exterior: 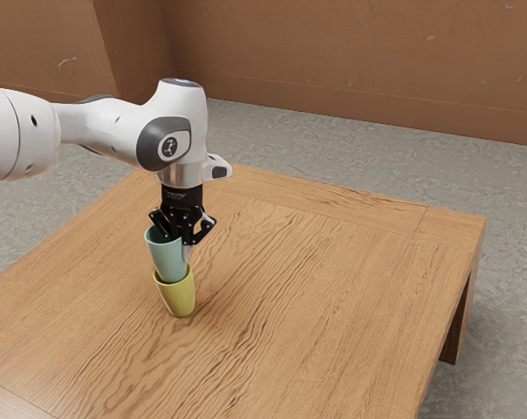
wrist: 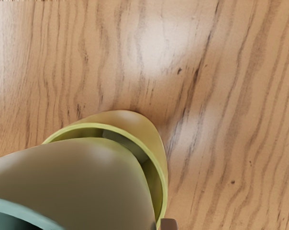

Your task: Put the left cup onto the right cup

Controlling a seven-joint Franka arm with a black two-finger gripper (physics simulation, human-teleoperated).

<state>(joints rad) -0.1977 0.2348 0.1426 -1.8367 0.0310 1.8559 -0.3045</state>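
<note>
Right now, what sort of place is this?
Likely a bare simulated test room: low wooden table, plain brown walls, grey concrete-like floor. A teal cup sits in a yellow-green cup.

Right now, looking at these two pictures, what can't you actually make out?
Exterior view: the teal cup's lower part sits hidden inside the yellow cup, and the hand partly covers its mouth.
Exterior view: the arm is cut off by the left edge, so its base is unseen.
Wrist view: the teal cup is cut off by the frame's edge and hides the yellow cup's floor.
</note>
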